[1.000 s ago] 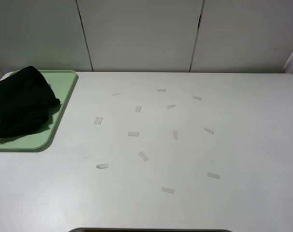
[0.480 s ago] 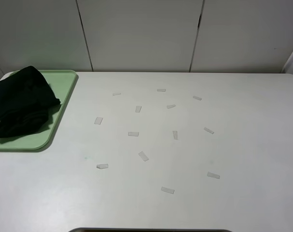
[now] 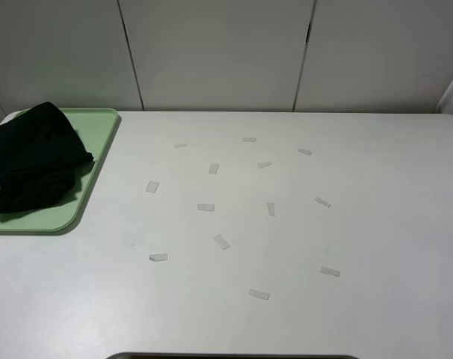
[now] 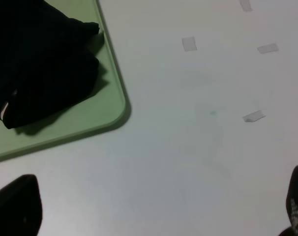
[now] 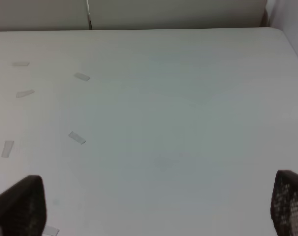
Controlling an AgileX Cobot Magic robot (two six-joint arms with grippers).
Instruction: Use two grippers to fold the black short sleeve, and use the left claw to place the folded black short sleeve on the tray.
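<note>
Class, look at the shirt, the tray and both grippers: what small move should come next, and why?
Probably none beyond keeping both arms parked clear. The black shirt already lies bundled on the green tray, though it spills past the rim at the left. The left gripper and right gripper stand open and empty over the bare table.

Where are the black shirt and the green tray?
black shirt (image 3: 32, 153), high camera view, middle of the folded bundle.
green tray (image 3: 62, 215), high camera view, bare near rim.
</note>
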